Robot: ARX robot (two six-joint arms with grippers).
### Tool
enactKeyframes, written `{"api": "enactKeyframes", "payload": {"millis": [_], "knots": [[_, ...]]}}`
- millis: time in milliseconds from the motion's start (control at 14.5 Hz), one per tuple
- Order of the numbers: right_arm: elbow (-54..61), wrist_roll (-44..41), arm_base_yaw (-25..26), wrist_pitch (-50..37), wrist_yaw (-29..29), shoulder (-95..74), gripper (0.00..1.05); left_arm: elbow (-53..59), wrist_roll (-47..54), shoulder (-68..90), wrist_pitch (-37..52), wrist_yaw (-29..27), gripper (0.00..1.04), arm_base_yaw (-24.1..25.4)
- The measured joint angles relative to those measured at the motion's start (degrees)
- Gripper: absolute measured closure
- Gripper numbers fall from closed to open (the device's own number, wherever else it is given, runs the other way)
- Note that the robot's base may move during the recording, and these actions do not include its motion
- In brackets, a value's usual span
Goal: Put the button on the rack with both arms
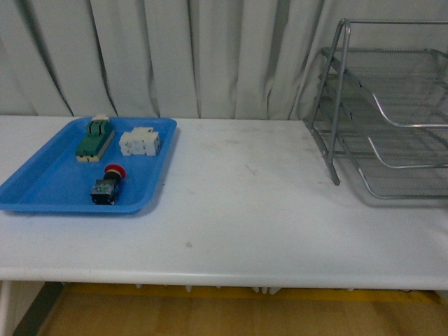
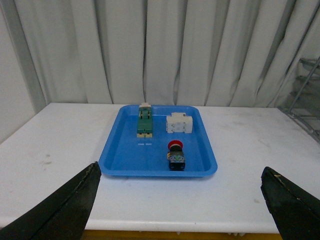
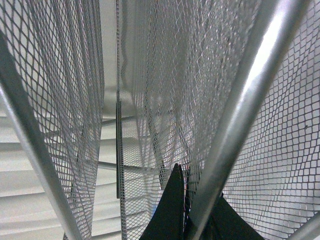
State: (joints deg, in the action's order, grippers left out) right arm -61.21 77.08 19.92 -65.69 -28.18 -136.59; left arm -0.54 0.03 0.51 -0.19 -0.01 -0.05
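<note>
The button [image 1: 108, 185], red cap and dark blocky body, lies near the front of the blue tray; the left wrist view shows the button [image 2: 175, 155] too. My left gripper [image 2: 180, 200] hangs open short of the tray's near edge, well apart from the button, nothing between its fingers. The silver wire-mesh rack [image 1: 378, 115] stands at the table's right end. In the right wrist view the rack [image 3: 240, 115] fills the picture, and my right gripper [image 3: 192, 205] is shut on one of its metal tubes. Neither arm shows in the front view.
A blue plastic tray [image 1: 42, 185] at the table's left also holds a green and cream switch [image 1: 94, 138] and a white terminal block [image 1: 140, 143]. White table [image 1: 252, 210] runs between tray and rack. Grey curtains hang behind.
</note>
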Motion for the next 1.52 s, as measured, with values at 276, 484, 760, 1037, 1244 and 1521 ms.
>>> {"api": "enactKeyframes", "payload": {"millis": [276,484,760,1037,1244,1521], "knots": [[2.4,0.9,1.2,-3.4,-0.9,-0.1,1.01,0.0,0.0,0.0,0.0,0.0,0.07,0.0],[8.1,1.4,3.0,-8.0,-1.8,1.0,1.01,0.0,0.0,0.0,0.0,0.0,0.07,0.0],[16.0,-2.0,6.1,-8.5,-6.5,4.7,1.01,0.0,0.0,0.0,0.0,0.0,0.07,0.0],[19.6,-4.3,8.4,-8.4,-10.5,6.6,1.01,0.0,0.0,0.0,0.0,0.0,0.07,0.0],[22.0,-5.2,10.3,-8.1,-13.2,7.9,1.01,0.0,0.0,0.0,0.0,0.0,0.07,0.0],[23.5,-5.7,12.1,-8.4,-14.9,7.9,1.01,0.0,0.0,0.0,0.0,0.0,0.07,0.0]]}}
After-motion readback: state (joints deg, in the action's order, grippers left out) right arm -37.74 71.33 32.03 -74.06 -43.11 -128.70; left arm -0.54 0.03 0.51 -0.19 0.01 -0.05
